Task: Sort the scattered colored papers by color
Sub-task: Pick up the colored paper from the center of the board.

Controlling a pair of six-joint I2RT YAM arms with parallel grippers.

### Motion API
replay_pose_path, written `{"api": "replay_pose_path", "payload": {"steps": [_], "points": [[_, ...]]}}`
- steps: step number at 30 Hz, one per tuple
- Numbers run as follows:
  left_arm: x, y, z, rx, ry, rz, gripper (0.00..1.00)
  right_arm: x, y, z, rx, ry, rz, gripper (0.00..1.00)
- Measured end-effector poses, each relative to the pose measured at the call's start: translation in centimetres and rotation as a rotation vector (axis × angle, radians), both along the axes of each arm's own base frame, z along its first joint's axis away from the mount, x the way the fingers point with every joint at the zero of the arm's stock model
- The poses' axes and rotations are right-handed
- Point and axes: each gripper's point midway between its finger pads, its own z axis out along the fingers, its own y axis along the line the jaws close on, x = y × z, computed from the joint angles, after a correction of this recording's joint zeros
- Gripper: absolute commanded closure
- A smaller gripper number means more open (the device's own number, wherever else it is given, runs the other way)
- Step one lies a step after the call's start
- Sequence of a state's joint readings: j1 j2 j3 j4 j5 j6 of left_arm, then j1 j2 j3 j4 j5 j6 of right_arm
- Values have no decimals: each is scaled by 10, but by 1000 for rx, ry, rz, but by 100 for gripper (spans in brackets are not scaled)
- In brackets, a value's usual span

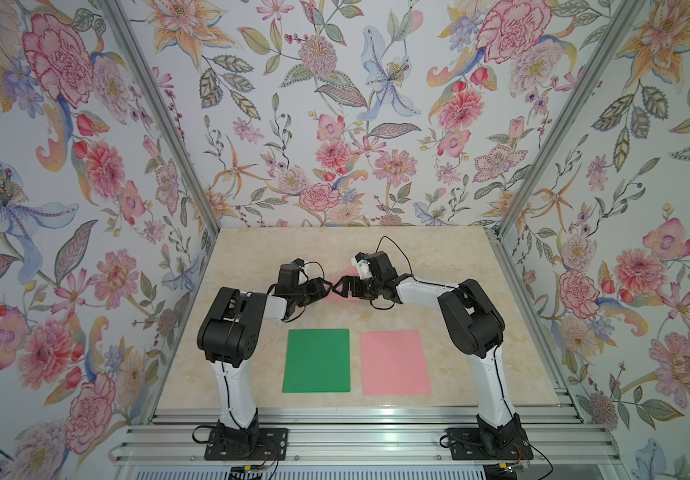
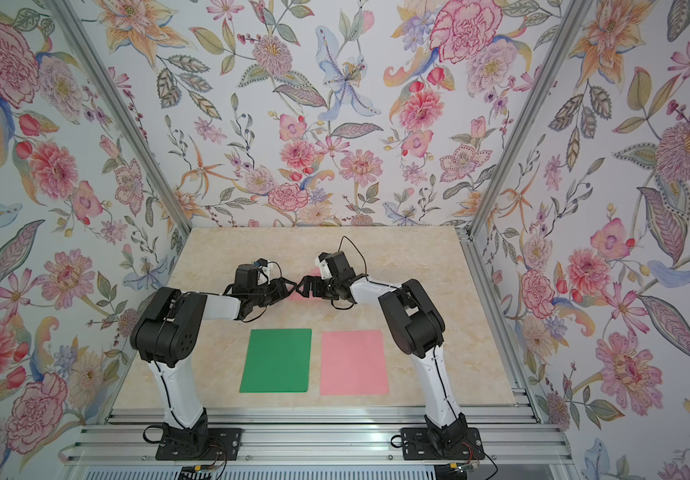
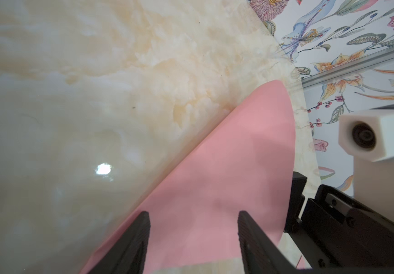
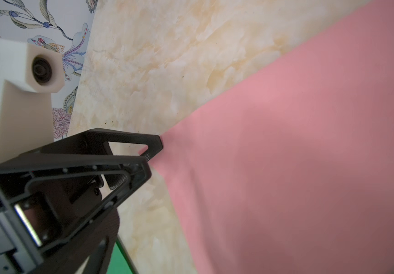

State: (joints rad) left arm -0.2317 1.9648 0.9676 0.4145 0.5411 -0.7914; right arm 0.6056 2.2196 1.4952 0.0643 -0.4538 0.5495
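1. The desk (image 1: pixel 251 257) is carrying everything, and you are working at its middle. Its top is looking glossy, so I am expecting thin paper to slip on it. You are doing best by moving low and slowly.
2. The green paper (image 1: pixel 317 360) and the sorted pink paper (image 1: pixel 394 362) are lying flat side by side near the front edge, apart from each other. I am judging the pink one to be your target.
3. The loose pink paper (image 3: pixel 226 166) is lying in the middle of the desk, between both arms, and is looking a little wavy near one corner.
4. Your left pincer (image 3: pixel 193 213) is standing about half open. Its jaws are straddling that corner and are not pinching it. You are closing well only when the corner is sitting deep between the pads.
5. Your right pincer (image 1: pixel 340 286) is standing wide open and holding nothing, just beside the paper's edge. I am advising that it be pressing the sheet down while the left is taking hold.
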Motion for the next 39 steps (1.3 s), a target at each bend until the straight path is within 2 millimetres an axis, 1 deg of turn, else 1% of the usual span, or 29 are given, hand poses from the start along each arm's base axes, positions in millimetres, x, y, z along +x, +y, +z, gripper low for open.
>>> {"api": "replay_pose_path", "payload": {"steps": [8, 11, 16, 23, 26, 30, 32, 35, 39], "points": [[7, 8, 6, 129, -51, -35, 35, -1, 1, 0, 2, 2, 4, 0], [12, 8, 12, 154, -70, -50, 35, -1, 1, 0, 2, 2, 4, 0], [32, 0, 32, 171, -147, -94, 34, -1, 1, 0, 3, 2, 5, 1], [53, -12, 41, 216, -173, -212, 35, -2, 1, 0, 5, 2, 11, 1], [53, -17, 31, 219, -154, -256, 34, -3, 2, 1, 9, 5, 16, 1], [43, -15, 8, 219, -88, -299, 34, -4, 3, 1, 14, 9, 23, 1], [40, -13, 5, 211, -71, -312, 34, -5, 3, 1, 14, 10, 25, 0], [45, -9, 16, 181, -88, -328, 34, -5, 3, 1, 15, 11, 25, 0], [59, -8, 46, 125, -164, -360, 33, -5, 3, 1, 17, 14, 29, 0]]}}
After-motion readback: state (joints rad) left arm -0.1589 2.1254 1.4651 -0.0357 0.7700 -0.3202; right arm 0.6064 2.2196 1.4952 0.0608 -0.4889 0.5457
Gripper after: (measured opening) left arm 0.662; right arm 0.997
